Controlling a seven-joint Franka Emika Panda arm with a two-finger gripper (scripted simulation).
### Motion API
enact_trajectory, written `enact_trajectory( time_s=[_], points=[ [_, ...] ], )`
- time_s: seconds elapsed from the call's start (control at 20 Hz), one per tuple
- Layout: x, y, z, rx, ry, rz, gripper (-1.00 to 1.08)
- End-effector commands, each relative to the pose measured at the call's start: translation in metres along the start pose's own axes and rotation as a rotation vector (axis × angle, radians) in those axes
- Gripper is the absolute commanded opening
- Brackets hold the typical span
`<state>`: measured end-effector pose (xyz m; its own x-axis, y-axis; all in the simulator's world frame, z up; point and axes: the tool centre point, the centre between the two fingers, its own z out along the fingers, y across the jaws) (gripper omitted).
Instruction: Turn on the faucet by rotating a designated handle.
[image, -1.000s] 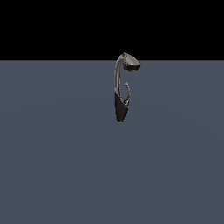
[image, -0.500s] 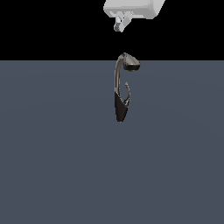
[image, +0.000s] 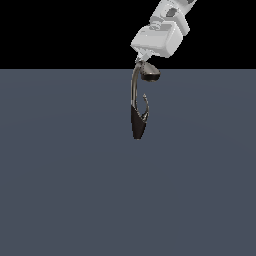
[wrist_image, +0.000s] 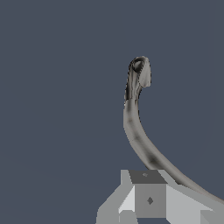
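Note:
The faucet (image: 136, 107) stands upright on the grey floor, dark and glossy, with a tall arched neck, a wide flat head (image: 150, 75) and a tapered base. The handle (image: 145, 107) is a thin hooked lever with a pointed tip, on the side toward the exterior view's right. My gripper (image: 142, 60) hangs from the white hand just above the top of the neck's arch, with its jaws together and nothing between them. In the wrist view the neck and head of the faucet (wrist_image: 138, 109) curve away from my gripper (wrist_image: 146, 194). The handle does not show in that view.
The flat grey floor (image: 60, 190) spreads all around the faucet. The arm's white hand and wrist (image: 160, 35) come down from the upper part of the exterior view's right.
The arm has come into view from above and moved down. One second ago it was out of view; now the fingertips are just above the faucet's neck. The faucet has not moved.

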<state>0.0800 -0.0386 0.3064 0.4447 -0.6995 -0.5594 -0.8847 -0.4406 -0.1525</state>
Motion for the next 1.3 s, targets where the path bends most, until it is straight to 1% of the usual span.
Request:
enact_trajectory(
  time_s=[0.0,0.3,0.6,0.9,1.25],
  points=[
    [0.020,-0.005,0.012,0.017,-0.027,0.059,-1.00],
    [0.064,-0.013,0.043,0.050,-0.087,0.190,-1.00],
    [0.095,-0.015,0.066,0.071,-0.130,0.282,-1.00],
    [0.111,-0.015,0.079,0.082,-0.153,0.332,-1.00],
    [0.114,-0.015,0.082,0.084,-0.158,0.341,-1.00]
  ],
)
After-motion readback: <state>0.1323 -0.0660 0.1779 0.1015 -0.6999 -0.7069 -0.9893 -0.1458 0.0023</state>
